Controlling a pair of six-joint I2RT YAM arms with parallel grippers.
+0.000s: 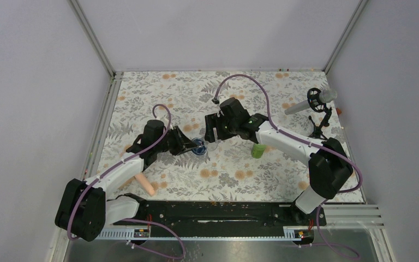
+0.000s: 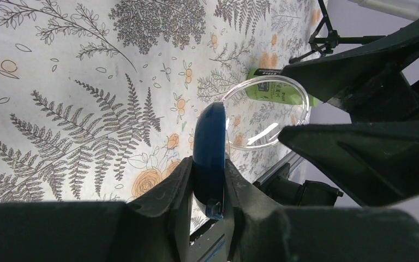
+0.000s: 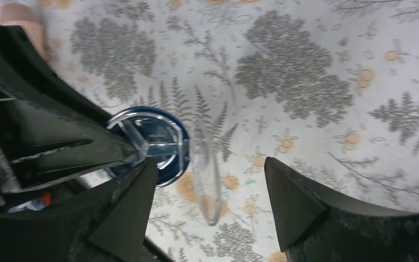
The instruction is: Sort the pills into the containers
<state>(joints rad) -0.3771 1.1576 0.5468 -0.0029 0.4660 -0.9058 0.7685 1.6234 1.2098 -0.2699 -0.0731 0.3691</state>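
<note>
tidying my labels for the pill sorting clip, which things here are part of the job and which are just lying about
Job: blue jar, held on edge in the shut left pincer; clear lid, inside the open right pincer; green bottle.
Lying about: peach rods; mic on its stand.

You are looking down on a tablecloth printed with grey ferns and orange flowers, and it is covering the whole tabletop. Plain white walls are closing it in on three sides, with metal posts running up the two far corners. A microphone is sitting on a small black tripod at the right edge. Soft, even light is falling everywhere.
</note>
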